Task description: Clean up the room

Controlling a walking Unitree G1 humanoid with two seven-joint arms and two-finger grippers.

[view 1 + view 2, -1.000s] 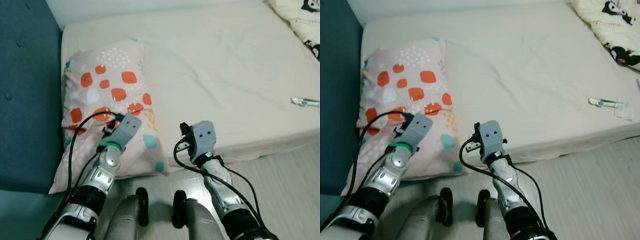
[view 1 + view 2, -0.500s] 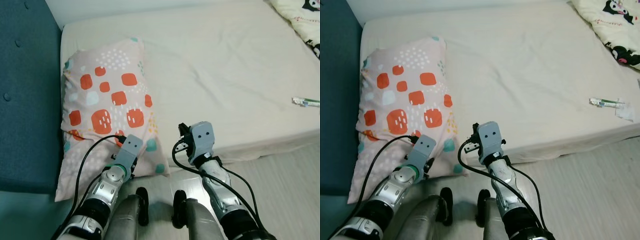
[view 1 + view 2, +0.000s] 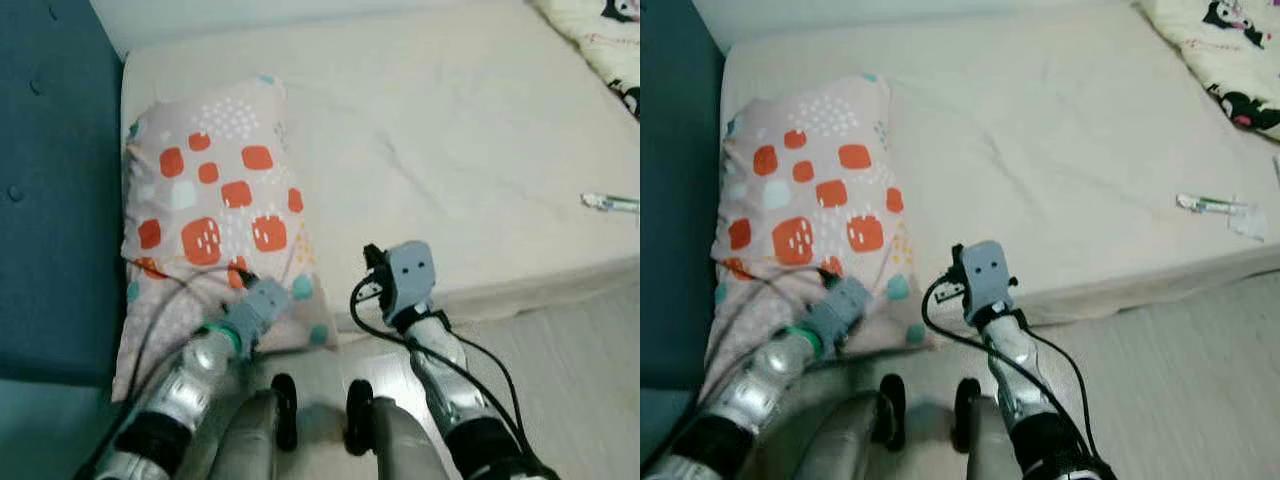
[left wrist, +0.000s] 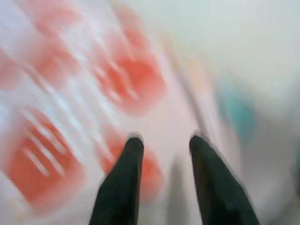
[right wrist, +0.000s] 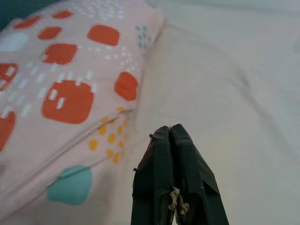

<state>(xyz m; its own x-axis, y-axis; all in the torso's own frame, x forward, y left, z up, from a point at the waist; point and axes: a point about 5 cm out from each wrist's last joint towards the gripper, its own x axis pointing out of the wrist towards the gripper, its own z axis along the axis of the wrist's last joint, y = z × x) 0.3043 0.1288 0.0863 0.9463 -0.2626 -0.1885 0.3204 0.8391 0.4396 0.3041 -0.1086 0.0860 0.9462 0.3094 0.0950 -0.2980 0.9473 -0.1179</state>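
Observation:
A pink pillow (image 3: pixel 215 200) with orange and teal patches lies on the left end of the cream bed (image 3: pixel 450 150), against the blue headboard (image 3: pixel 50 180). My left gripper (image 4: pixel 165 140) hovers at the pillow's near edge, blurred by motion, its two black fingers apart with nothing between them. In the eye views it sits low at the pillow's front corner (image 3: pixel 252 295). My right gripper (image 5: pixel 168 129) is shut and empty. It is held over the bed's front edge (image 3: pixel 400 270), just right of the pillow.
A small tube-like item (image 3: pixel 610 203) lies near the bed's right front edge, with a white scrap (image 3: pixel 1247 225) beside it. A cartoon-print blanket (image 3: pixel 1220 40) covers the far right corner. Pale wood floor (image 3: pixel 560 360) runs along the bed's front.
My left arm has drawn back and down, from the middle of the pillow to its near edge, and is blurred now. The right arm has hardly moved.

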